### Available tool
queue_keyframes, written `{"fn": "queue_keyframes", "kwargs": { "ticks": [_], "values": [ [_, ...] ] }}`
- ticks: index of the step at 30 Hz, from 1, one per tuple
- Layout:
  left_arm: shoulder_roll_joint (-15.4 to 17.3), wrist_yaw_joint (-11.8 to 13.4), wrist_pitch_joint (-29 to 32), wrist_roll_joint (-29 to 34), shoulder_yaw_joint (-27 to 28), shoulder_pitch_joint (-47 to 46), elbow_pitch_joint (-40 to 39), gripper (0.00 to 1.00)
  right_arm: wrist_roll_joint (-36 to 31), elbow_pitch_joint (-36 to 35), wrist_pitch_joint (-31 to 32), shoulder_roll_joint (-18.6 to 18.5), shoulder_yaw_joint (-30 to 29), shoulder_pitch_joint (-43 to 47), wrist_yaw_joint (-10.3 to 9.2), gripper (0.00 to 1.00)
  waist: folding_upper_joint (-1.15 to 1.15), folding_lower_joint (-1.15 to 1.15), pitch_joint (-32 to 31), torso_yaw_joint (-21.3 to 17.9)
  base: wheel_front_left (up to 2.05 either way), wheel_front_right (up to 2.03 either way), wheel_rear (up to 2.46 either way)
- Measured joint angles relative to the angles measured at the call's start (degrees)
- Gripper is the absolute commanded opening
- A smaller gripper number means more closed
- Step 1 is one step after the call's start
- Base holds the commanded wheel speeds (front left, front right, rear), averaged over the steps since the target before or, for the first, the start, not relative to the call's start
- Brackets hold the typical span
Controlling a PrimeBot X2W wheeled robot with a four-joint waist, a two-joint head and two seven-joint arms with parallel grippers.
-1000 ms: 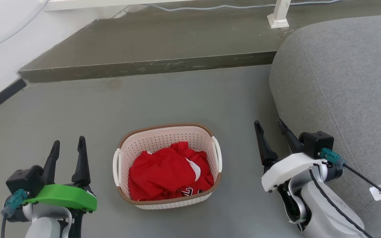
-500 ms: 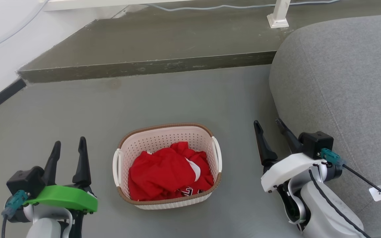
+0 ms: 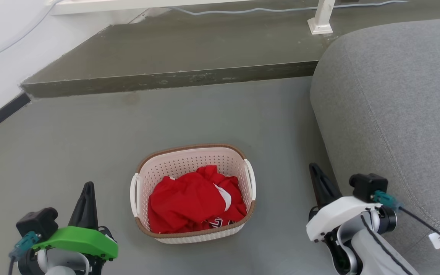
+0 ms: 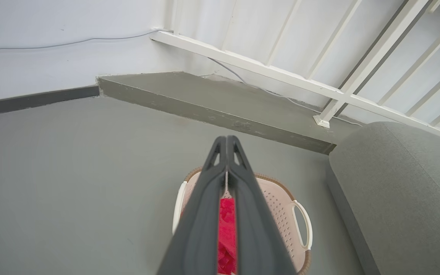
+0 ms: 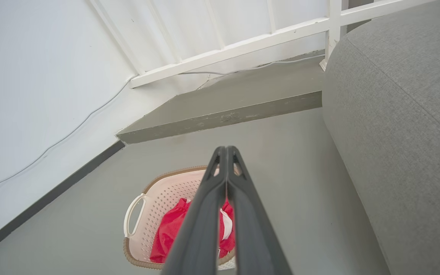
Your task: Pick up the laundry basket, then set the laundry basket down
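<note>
laundry basket (image 3: 189, 162) sits flat on the grey floor (image 3: 220, 114), centred in front of me, clear of the sofa (image 3: 395, 95) on my right and well short of the raised step (image 3: 174, 78). red garment (image 3: 189, 202) is bunched inside below the rim, so I don't expect it to foul a grab. left gripper (image 3: 88, 188) and right gripper (image 3: 315, 172) sit low either side of the basket, both apart from it. both pincers are fully closed, fingers pressed flat together in each wrist view, holding nothing. my read: the arms straddle it because the left handle (image 3: 133, 193) and right handle (image 3: 251, 179) each face an arm, so this looks staged for a two-arm lift. pickup not started. I'd spread the fingers before going in, since closed they can't take a handle. sofa crowds the right arm, so I'd watch clearance there
</note>
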Motion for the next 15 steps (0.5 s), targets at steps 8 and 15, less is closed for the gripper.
{"fn": "queue_keyframes", "kwargs": {
  "ticks": [8, 15],
  "values": [
    [0.0, 0.0, 2.0, -6.2, 0.6, 0.0, 0.1, 0.00, 6.4, -0.9, 1.6, 0.2, -2.5, 0.1, 0.93, 0.00, 0.00, 0.00, -0.5, 0.0, 0.00, 0.00, 0.00],
    [0.0, 0.0, 3.2, -10.0, 1.4, 0.0, 0.2, 0.00, 10.3, -1.4, 2.6, 0.4, -4.4, 0.4, 1.54, 0.00, 0.00, 0.00, -0.8, -0.1, 0.00, 0.00, 0.00]
  ]
}}
